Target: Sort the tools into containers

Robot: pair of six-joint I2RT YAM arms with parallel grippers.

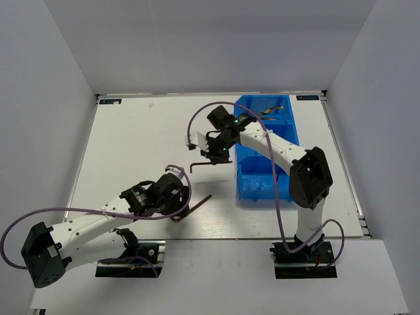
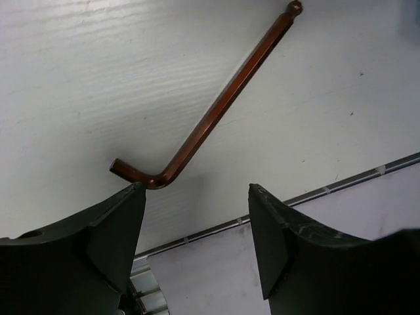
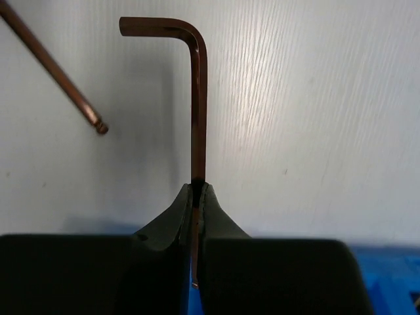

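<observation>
My right gripper [image 1: 218,157] is shut on the long leg of a brown L-shaped hex key [image 1: 202,165], held above the table just left of the blue containers [image 1: 266,187]. In the right wrist view the key [image 3: 197,98] sticks straight out from the closed gripper [image 3: 199,187], its short leg pointing left. My left gripper [image 1: 180,211] is open over the near table. A second brown hex key [image 1: 200,201] lies flat there. In the left wrist view its bend [image 2: 197,141] lies just beyond the left fingertip [image 2: 134,197] of the open gripper [image 2: 197,189], not between the jaws.
The row of three blue bins runs from mid-table to the far right edge; yellow-and-black handles [image 1: 275,108] show in the far compartment. Purple cables [image 1: 197,115] loop off both arms. The table's near edge [image 2: 315,193] is close under my left gripper. White walls surround the table.
</observation>
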